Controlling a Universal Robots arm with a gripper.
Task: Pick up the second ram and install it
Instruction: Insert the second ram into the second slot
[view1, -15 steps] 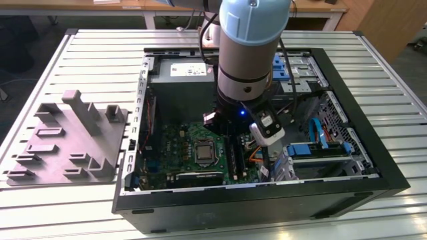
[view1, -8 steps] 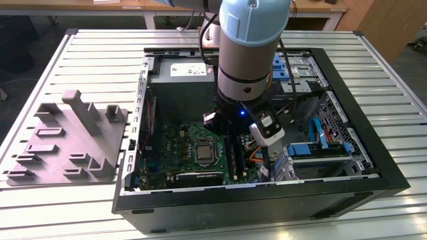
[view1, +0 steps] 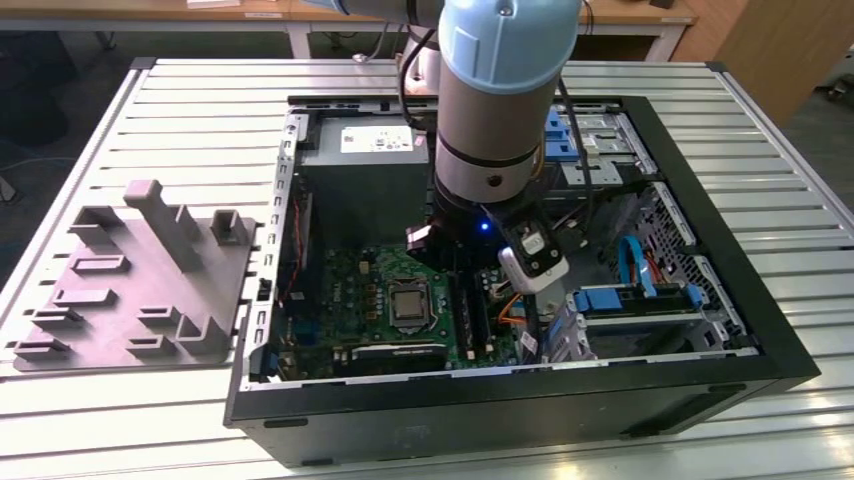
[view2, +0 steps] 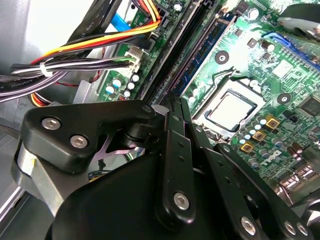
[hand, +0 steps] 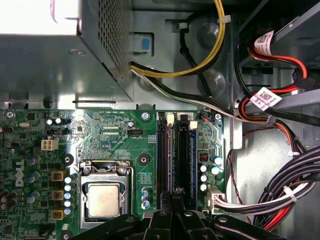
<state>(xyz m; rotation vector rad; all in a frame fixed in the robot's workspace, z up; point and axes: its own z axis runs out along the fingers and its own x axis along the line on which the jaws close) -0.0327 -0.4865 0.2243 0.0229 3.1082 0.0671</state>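
Observation:
Inside the open computer case (view1: 267, 400), the second ram is a dark green-blue strip (hand: 186, 160) (view2: 204, 50) standing in a motherboard slot on the cable side. A twin dark stick (hand: 163, 160) sits in the neighbouring slot. In both wrist views my gripper (hand: 172, 197) (view2: 174, 102) is shut, its black fingers pressed together with nothing visible between them. The tips hover over one end of the two slot rows, and I cannot tell whether they touch the ram. In the exterior view the gripper (view1: 461, 285) hangs low over the motherboard (view1: 360, 300), mostly hidden by the wrist.
The processor socket (hand: 104, 200) (view2: 232, 107) lies beside the slots. The grey power-supply box (hand: 50, 60) (view1: 360, 150) fills one end of the case. Cable bundles (hand: 280, 195) (view2: 75, 65) crowd the slots' other side. A grey fixture (view1: 134, 270) stands on the table at the exterior view's left.

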